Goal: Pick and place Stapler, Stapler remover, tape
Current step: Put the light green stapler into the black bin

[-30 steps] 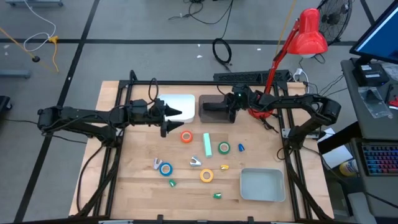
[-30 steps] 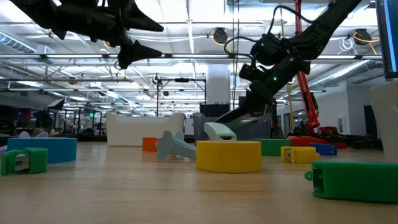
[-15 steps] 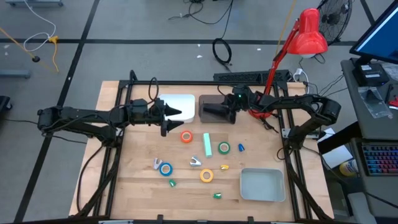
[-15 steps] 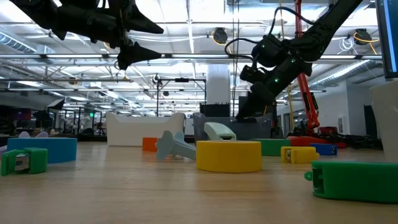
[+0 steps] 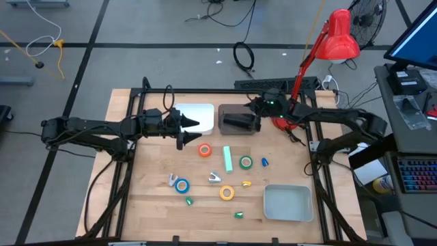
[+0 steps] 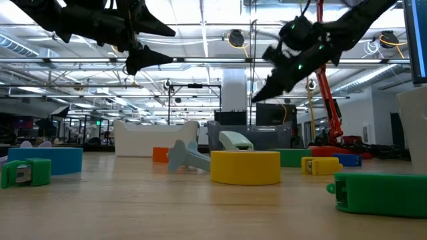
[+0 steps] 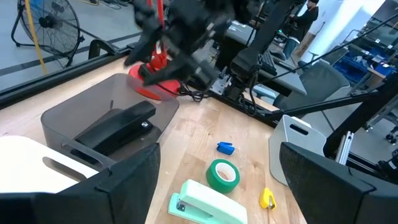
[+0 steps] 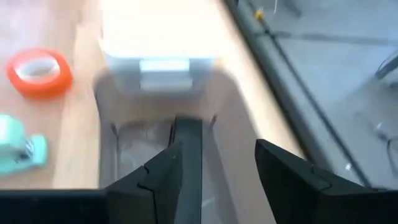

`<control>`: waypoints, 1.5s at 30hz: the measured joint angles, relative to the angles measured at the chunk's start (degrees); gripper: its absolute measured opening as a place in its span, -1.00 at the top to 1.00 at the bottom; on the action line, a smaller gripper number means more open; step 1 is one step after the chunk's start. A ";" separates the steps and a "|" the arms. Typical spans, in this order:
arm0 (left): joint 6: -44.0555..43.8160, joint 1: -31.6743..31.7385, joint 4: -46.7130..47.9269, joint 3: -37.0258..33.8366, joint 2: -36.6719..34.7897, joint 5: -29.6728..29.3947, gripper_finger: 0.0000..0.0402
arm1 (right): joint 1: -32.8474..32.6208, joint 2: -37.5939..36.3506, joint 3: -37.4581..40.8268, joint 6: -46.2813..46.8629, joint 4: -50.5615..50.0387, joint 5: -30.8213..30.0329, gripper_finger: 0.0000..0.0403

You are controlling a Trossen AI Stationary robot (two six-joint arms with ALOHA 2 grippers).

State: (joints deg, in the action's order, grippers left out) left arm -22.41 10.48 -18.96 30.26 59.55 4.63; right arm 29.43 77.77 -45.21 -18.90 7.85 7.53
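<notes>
A black stapler [image 5: 238,122] lies inside the dark grey bin [image 5: 225,109]. My right gripper [image 5: 257,109] hangs open above that bin, holding nothing; the right wrist view shows the stapler [image 8: 186,155] below its fingers. My left gripper [image 5: 189,131] hovers open over the table by the white bin [image 5: 198,113], above the orange tape [image 5: 204,149]. On the wood lie a mint stapler [image 5: 228,158], green tape [image 5: 246,162], blue tape [image 5: 181,185], yellow tape [image 5: 227,193] and a pale stapler remover [image 5: 214,178].
A grey-green tray [image 5: 287,213] sits near the table's near right corner. Small blue [image 5: 264,162], yellow [image 5: 246,183] and green bits [image 5: 188,200] lie among the tape rolls. A red desk lamp [image 5: 339,35] stands beyond the right arm.
My right gripper has risen out of the dark grey bin. The black stapler stays lying in the bin. My left arm has kept still.
</notes>
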 joint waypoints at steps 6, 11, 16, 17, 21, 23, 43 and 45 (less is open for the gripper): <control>0.02 0.00 -0.07 0.00 0.00 -0.10 -0.66 | -4.08 -10.35 -0.02 2.12 -7.71 1.56 0.19; 0.02 0.00 -0.17 0.00 0.00 -0.11 -0.66 | -9.48 -15.76 -0.02 6.13 -14.71 1.62 0.30; -1.73 0.00 -0.74 0.02 0.00 -0.16 -0.66 | -15.41 -17.26 0.00 12.24 -17.09 1.74 0.42; -2.61 0.00 -0.74 0.02 0.00 -0.16 -0.66 | -16.54 -17.26 0.00 13.90 -16.85 1.75 0.44; -5.06 -0.11 0.12 0.02 0.00 -0.09 -0.66 | -20.52 -16.67 0.00 20.87 -15.31 1.53 0.45; -5.12 -0.46 0.95 0.04 0.00 -0.11 -0.66 | -22.28 -16.52 0.02 23.15 -15.21 1.51 0.42; 3.35 -1.53 11.22 0.04 -6.20 3.71 -0.66 | -34.10 -4.33 -5.56 37.07 -3.25 -11.02 0.05; 3.96 -1.51 14.62 0.07 -9.22 3.95 -0.66 | -34.48 -1.34 -9.00 36.03 -5.55 -12.25 0.05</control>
State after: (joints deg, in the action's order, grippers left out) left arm -18.46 8.97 -4.34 30.33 50.32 8.58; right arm -5.05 76.43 -54.21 17.13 2.30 -4.72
